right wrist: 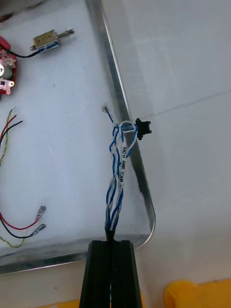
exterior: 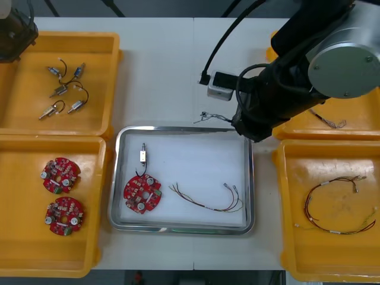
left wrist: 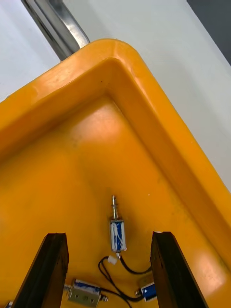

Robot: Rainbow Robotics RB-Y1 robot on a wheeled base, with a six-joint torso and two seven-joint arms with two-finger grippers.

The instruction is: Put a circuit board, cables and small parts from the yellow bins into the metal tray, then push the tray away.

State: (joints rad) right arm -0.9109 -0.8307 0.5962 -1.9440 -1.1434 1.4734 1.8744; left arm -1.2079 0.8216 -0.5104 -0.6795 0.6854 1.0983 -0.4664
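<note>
table (exterior: pixel 160 77): white, seam down middle | beyond far edge: dark grey

tray mid: bare white floor of tray (exterior: pixel 251 184) from part (exterior: pixel 143 155) across to the right rim, open from above
tray left: part far, board (exterior: pixel 142 193) near, little room between them
tray near: red-yellow cable (exterior: pixel 208 199) lies across the middle
tray far-right corner: blocked by right arm (exterior: pixel 279 89); right gripper (right wrist: pixel 113 248) clamps blue-white cable (right wrist: pixel 117 183), which crosses the rim
table (exterior: pixel 160 77) far of tray: bare between far-left bin (exterior: pixel 29 89) and right arm
far-left bin: left gripper (left wrist: pixel 108 240) above it, fingers spread; parts (exterior: pixel 59 90) scattered below
</note>
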